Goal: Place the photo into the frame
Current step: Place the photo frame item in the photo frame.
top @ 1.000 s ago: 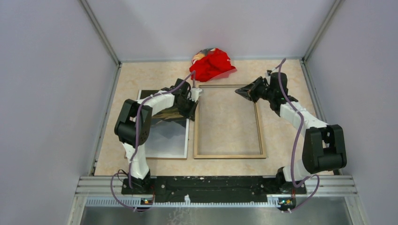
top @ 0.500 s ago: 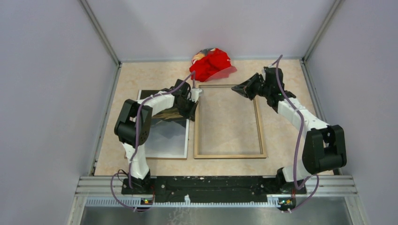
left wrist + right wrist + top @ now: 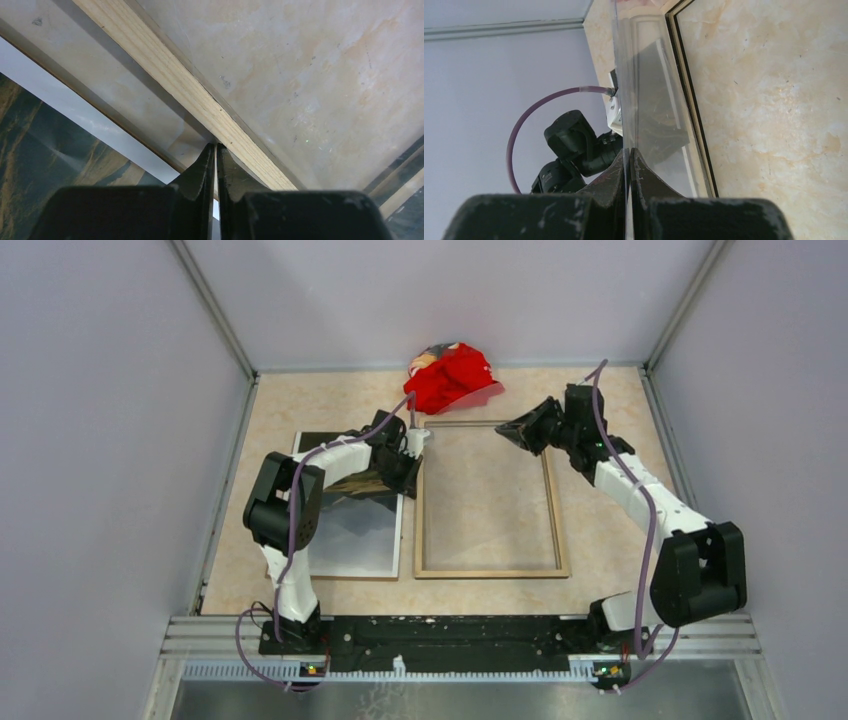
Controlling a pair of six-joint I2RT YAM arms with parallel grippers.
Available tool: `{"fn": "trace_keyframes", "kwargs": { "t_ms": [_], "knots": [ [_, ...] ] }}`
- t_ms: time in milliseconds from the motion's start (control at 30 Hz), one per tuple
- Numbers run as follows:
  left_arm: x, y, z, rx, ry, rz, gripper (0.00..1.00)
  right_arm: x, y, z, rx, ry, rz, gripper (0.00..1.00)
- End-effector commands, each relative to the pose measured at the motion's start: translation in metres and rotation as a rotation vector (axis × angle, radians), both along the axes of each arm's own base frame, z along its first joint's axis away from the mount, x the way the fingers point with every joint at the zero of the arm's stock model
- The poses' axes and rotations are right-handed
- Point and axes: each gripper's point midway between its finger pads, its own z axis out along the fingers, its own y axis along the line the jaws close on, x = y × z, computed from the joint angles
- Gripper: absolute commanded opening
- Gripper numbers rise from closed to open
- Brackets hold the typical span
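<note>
Wooden frame (image 3: pixel 200 102) rail touches left tool (image 3: pixel 216 147) at its tips.

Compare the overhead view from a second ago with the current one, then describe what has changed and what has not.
The right gripper, shut on a clear sheet, moved slightly away from the arm bases and a touch left, near the far end of the frame. That arm's big elbow joint swung toward the near edge. The left gripper, the photo, the frame and the red cloth stayed put.
</note>
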Motion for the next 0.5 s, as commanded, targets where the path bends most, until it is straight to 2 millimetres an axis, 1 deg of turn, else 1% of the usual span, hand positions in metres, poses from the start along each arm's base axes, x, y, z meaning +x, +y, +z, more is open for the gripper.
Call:
{"fn": "trace_keyframes", "kwargs": {
  "t_ms": [0, 333, 467],
  "knots": [
    [-0.002, -0.01, 0.014, -0.052, -0.024, -0.009, 0.1, -0.007, 0.002, 0.017, 0.023, -0.047, -0.011, 0.0],
    [-0.001, -0.008, 0.018, -0.05, -0.036, -0.007, 0.1, -0.006, -0.003, 0.002, -0.043, -0.059, -0.006, 0.0],
    [-0.001, -0.007, 0.017, -0.045, -0.038, -0.008, 0.1, -0.002, -0.002, -0.01, -0.068, -0.054, 0.029, 0.0]
  ]
}}
